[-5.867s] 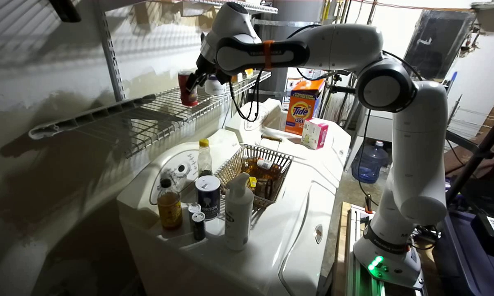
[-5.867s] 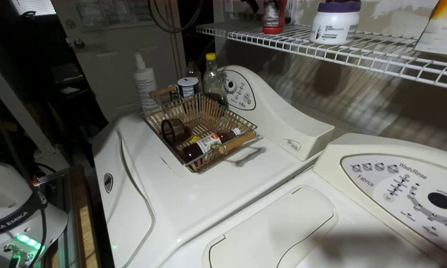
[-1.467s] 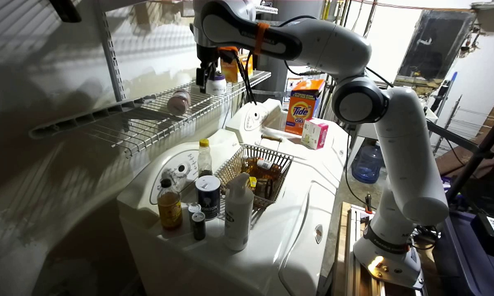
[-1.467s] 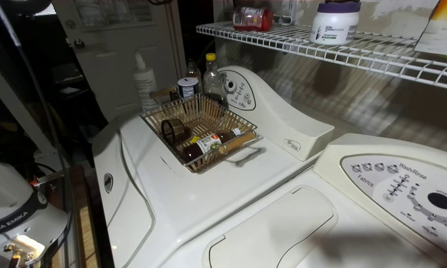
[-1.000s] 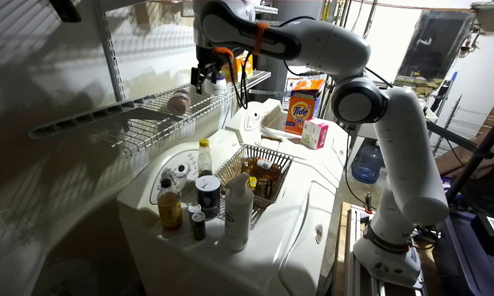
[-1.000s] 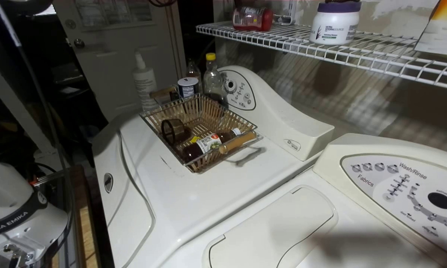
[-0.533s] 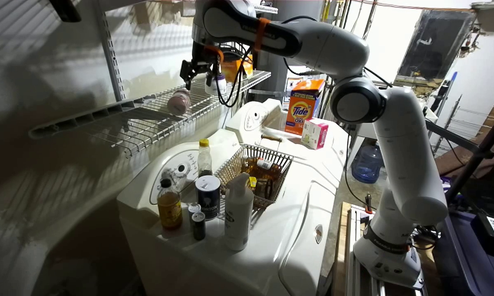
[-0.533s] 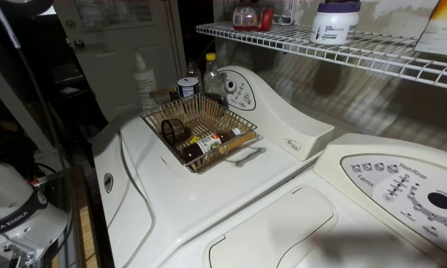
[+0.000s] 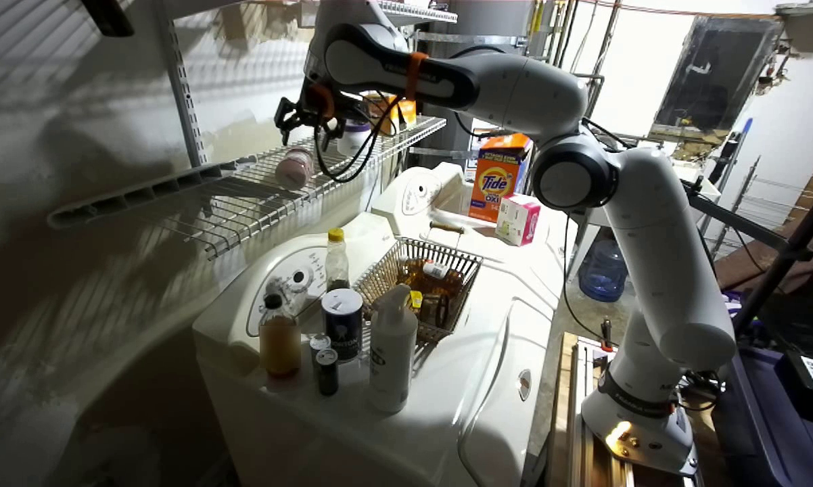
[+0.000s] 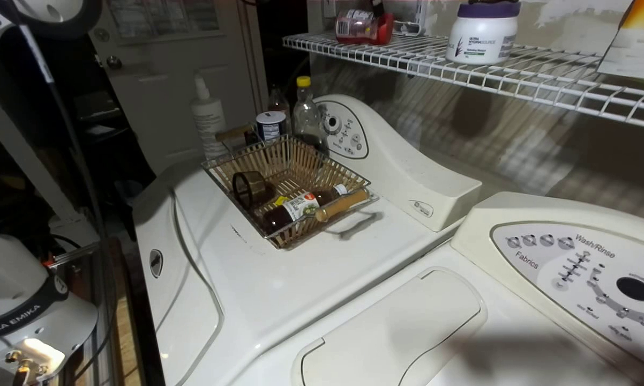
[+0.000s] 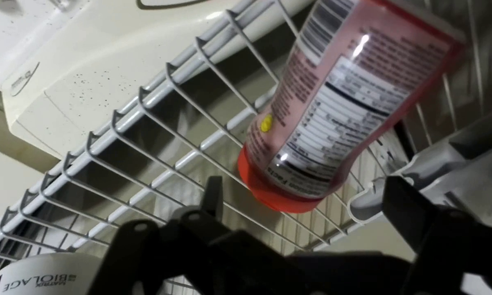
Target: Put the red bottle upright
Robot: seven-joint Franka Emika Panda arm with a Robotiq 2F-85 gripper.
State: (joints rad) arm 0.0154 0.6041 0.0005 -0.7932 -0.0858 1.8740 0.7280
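While the washer [image 10: 507, 303] and the neighboring machine [image 10: 236, 289] stand side by side, the arm [image 9: 670, 250] reaches over them to the wire shelf [image 10: 536, 68] at their back. Basket [image 10: 303, 154] sits on top of the neighboring machine. Tide box [image 9: 498, 177] is upright well beyond it in an exterior view, pink-and-white carton [image 9: 517, 220] just beside. Orange box [image 10: 634, 45] stands on the wire shelf.

Gripper [image 11: 306, 200] is released: jaws spread wide, angled down over the wire shelf, near the red bottle [image 11: 336, 106]. Can't tell if either jaw touches it; a dark jaw overlaps it in an exterior view.

White bottle [image 9: 391, 365] stands on the neighboring machine by the basket. Same surface, all upright: amber bottle [image 9: 280, 341], yellow-capped bottle [image 9: 337, 260], salt can [image 9: 343, 328]. Brown bottle [image 10: 303, 205] lies on its side in the basket, brown jar [image 10: 257, 181] tipped over next to it.

White tub [image 10: 481, 37], purple lid, stands on the wire shelf between the red bottle and the orange box.

Red bottle is on that same wire shelf, lying on its side; shows that way in both exterior views. Wrist view: its red end faces the gap between the jaws, label and barcode in plain sight.

Smallest: two shakers [image 9: 327, 372], upright, just beside the salt can.
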